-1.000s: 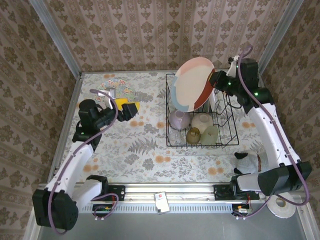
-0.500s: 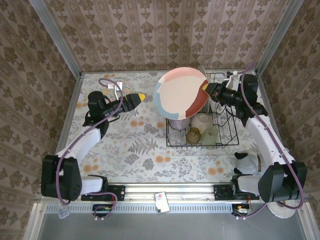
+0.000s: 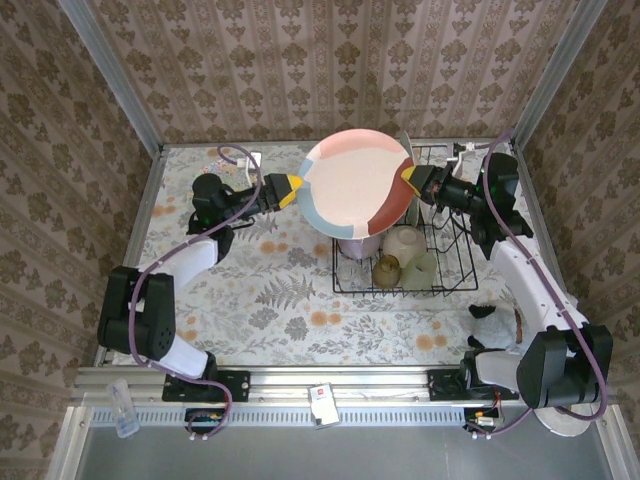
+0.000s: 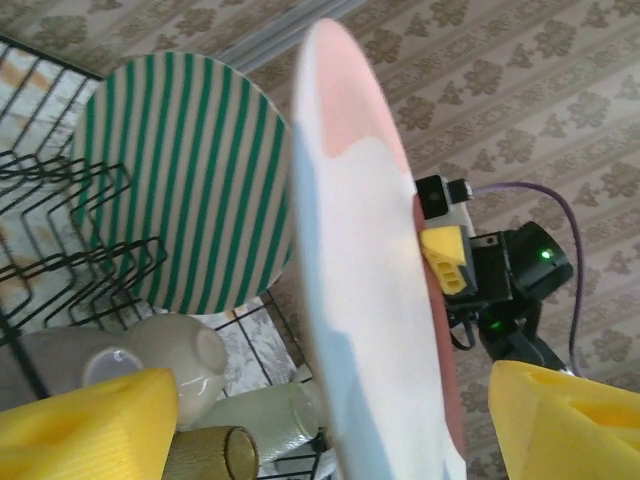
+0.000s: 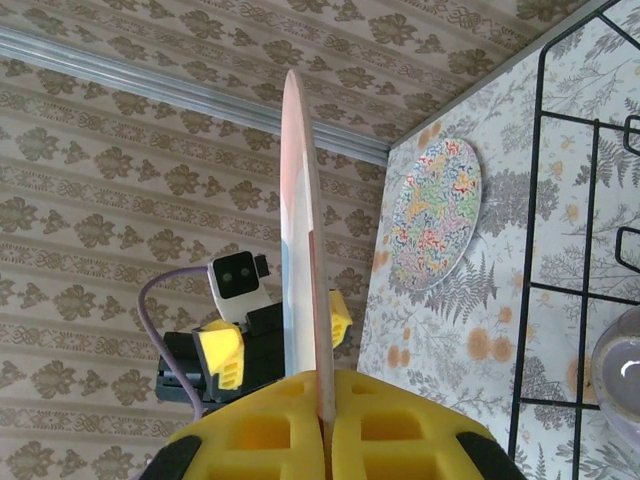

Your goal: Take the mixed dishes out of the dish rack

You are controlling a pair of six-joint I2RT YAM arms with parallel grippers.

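Note:
My right gripper (image 3: pixel 408 178) (image 5: pixel 325 400) is shut on the rim of a pink, cream and blue plate (image 3: pixel 355 195) (image 5: pixel 300 230) and holds it roughly level above the left end of the black wire dish rack (image 3: pixel 452 285). My left gripper (image 3: pixel 290 188) (image 4: pixel 320 400) stands open astride the plate's (image 4: pixel 370 300) opposite rim, with a gap at each yellow finger. A green-striped plate (image 4: pixel 185 190) stands in the rack's tines. Below it lie a cream cup (image 4: pixel 185 355), a pale-green cup (image 4: pixel 265 415) and an amber cup (image 4: pixel 210 458). A lavender bowl (image 3: pixel 355 245) sits under the held plate.
A floral plate (image 5: pixel 437 212) lies flat on the tablecloth at the far left, behind my left arm. The flowered tablecloth (image 3: pixel 270 300) spreads in front of the rack. A white bundle (image 3: pixel 495 320) sits by the right arm's base. Wallpapered walls close three sides.
The right arm has carried the plate leftward off the rack. The left arm swung from over the floral plate to the held plate's rim, and its jaws have narrowed a little.

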